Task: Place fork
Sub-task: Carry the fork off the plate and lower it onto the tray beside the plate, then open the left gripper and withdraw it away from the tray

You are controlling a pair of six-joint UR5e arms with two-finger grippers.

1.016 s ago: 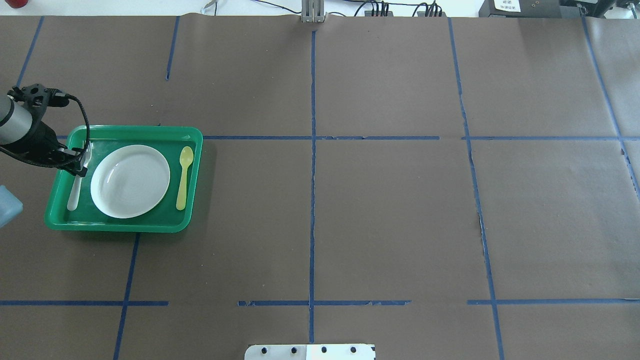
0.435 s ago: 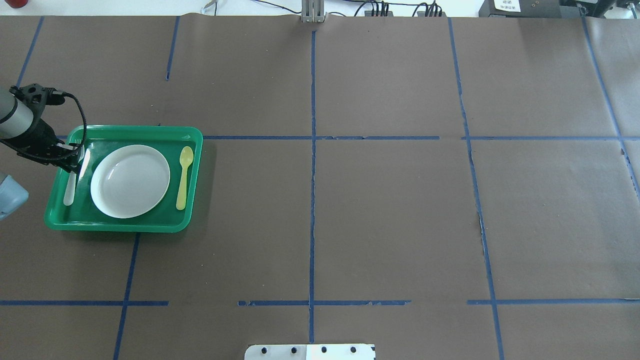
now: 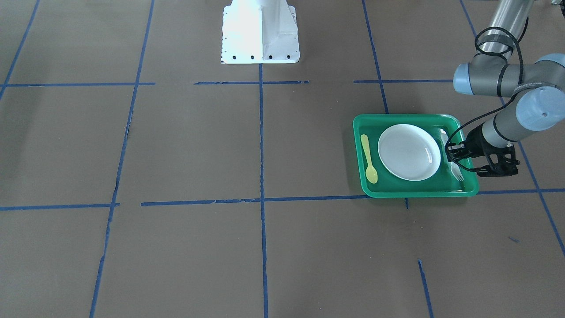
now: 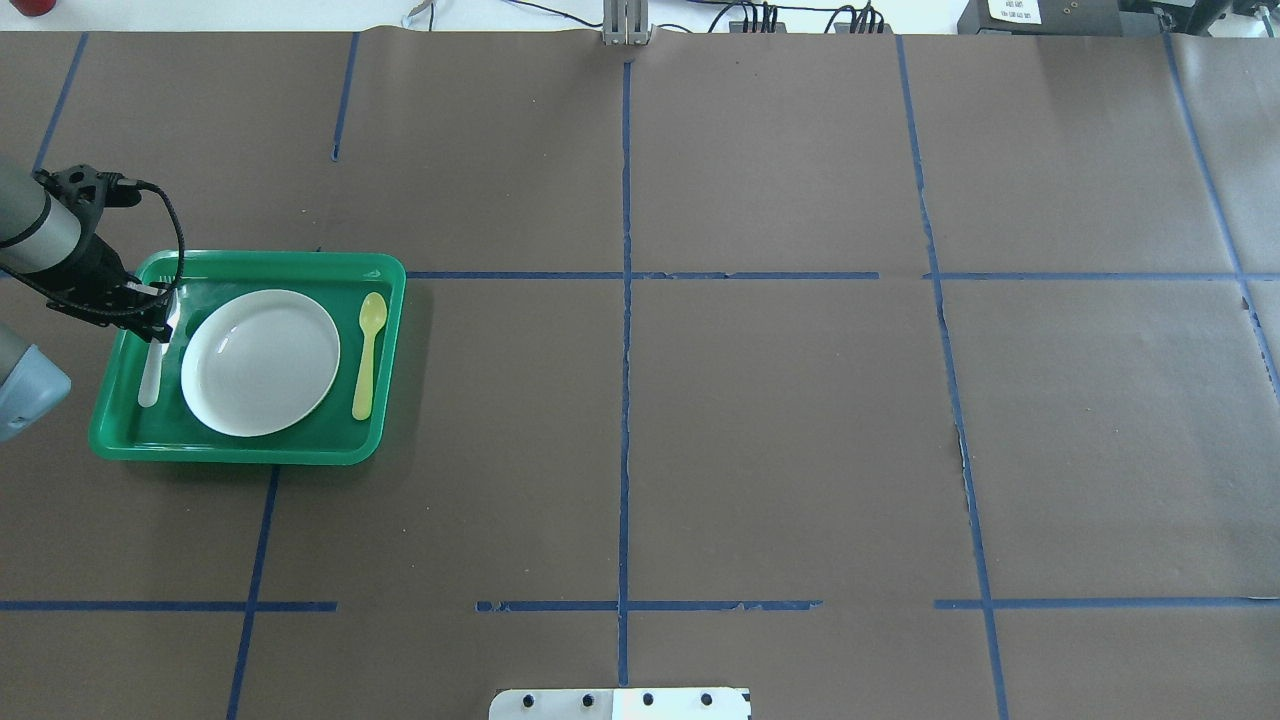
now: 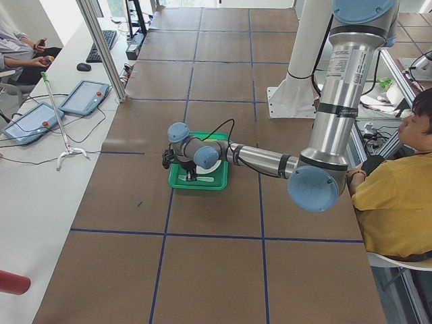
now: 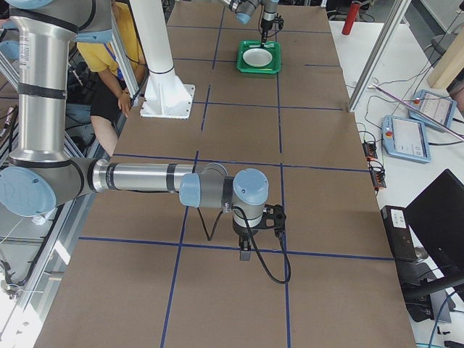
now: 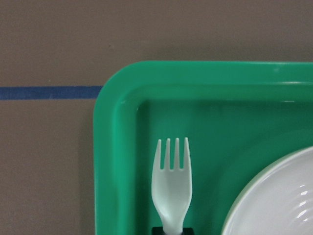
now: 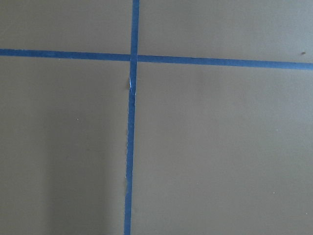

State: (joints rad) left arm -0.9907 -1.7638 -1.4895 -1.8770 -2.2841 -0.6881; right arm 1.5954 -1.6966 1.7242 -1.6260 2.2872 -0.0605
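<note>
The pale whitish plastic fork (image 4: 150, 382) lies lengthwise in the left strip of the green tray (image 4: 250, 455), between the rim and the white plate (image 4: 260, 362). My left gripper (image 4: 158, 322) is shut on the fork's neck, tines pointing to the tray's far end. The left wrist view shows the fork (image 7: 171, 186) over the tray floor near the corner (image 7: 112, 147). In the front view the fork (image 3: 457, 171) and left gripper (image 3: 453, 154) are at the tray's right side. My right gripper (image 6: 246, 250) hangs over bare table far off; I cannot tell its state.
A yellow-green spoon (image 4: 367, 350) lies in the tray on the plate's other side. The robot's base plate (image 3: 260, 31) stands at mid-table. Blue tape lines cross the brown table cover. An operator (image 5: 398, 196) sits beside the table.
My left gripper has shifted a little toward the tray's far end, carrying the fork with it. Plate and spoon have not moved.
</note>
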